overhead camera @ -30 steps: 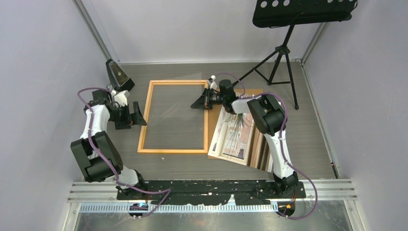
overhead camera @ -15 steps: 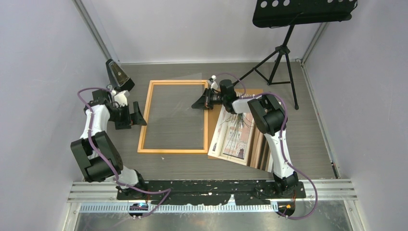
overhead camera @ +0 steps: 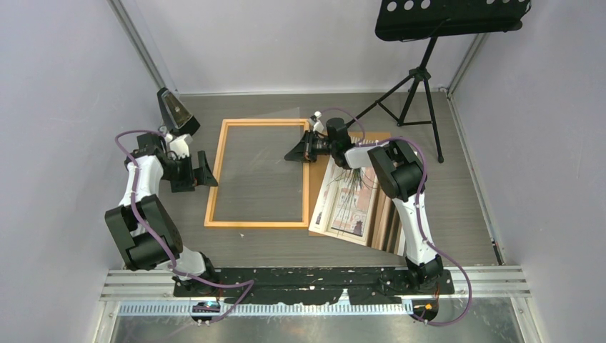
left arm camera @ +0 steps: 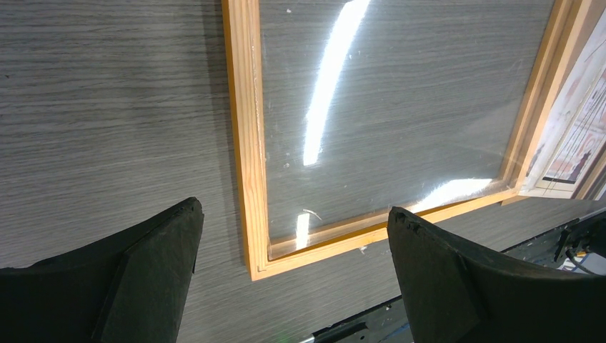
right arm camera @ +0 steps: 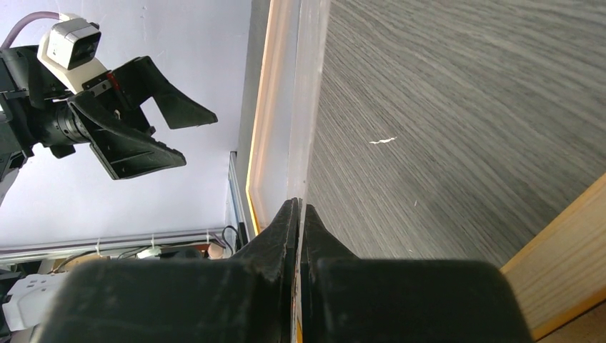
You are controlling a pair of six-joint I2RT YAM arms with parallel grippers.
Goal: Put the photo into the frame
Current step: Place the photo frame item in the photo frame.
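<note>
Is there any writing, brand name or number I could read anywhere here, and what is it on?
None can be read.
The photo shows small red marks in the left wrist view, too blurred to tell if they are writing.
The frame, the clear sheet pinched in the right claw and the music stand show no text.

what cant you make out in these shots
photo: top view, far end under the right arm; left wrist view cuts it at the right edge.
brown board: top view, mostly under the photo and arm.
clear sheet: top view, too faint to trace its outline.
music stand: top view, desk cut by the upper edge.
</note>
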